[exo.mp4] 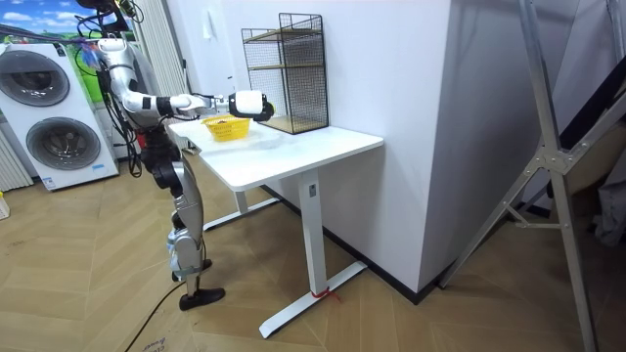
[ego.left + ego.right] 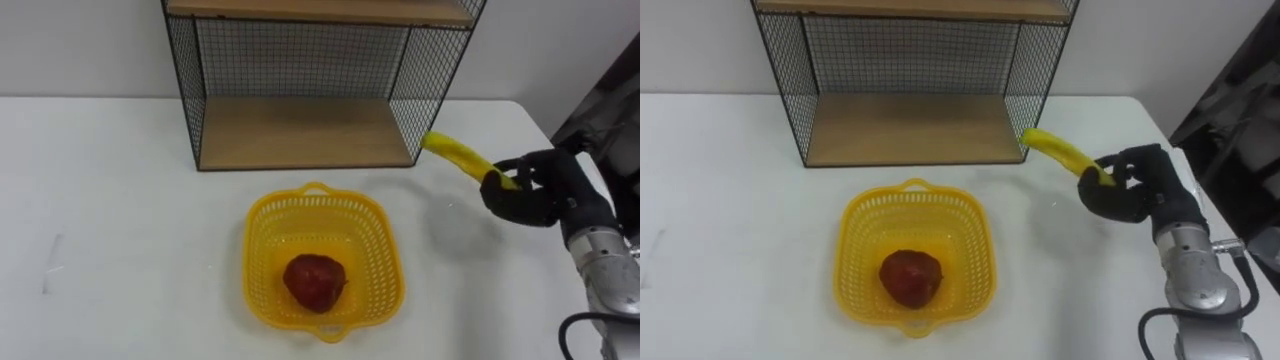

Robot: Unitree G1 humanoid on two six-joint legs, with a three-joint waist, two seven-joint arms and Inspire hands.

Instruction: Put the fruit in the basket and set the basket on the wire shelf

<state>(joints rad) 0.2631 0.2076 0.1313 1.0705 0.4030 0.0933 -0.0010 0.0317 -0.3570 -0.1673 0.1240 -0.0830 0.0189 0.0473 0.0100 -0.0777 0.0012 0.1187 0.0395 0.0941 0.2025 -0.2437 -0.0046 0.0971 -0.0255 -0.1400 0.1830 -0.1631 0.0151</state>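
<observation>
Banana (image 2: 460,157): was yellow, held clear of the table by its near end, its free tip slanting up and away toward the lower right corner of the wire shelf; it was to the right of the basket and apart from it.
Right hand (image 2: 535,195): was black, coming in from the right side, its fingers and thumb curled round the banana's near end; it was above the table's right part.
Basket (image 2: 262,225): was yellow plastic lattice with a small loop handle at its far and near rims, and stood on the table just in front of the shelf, near the middle.
Red fruit (image 2: 316,281): was round and dark red, and lay inside the basket on its floor, toward the near side.
Wire shelf (image 2: 300,135): was black mesh with wooden boards, upright at the back of the table by the wall, its open front facing the robot.
Table (image 2: 100,200): was white and carried the basket and the shelf.
Robot's stance: in the room view it stood upright at the table's end on the room view's left, its right arm stretched out over the tabletop; two washing machines (image 1: 49,117) stood behind it.
</observation>
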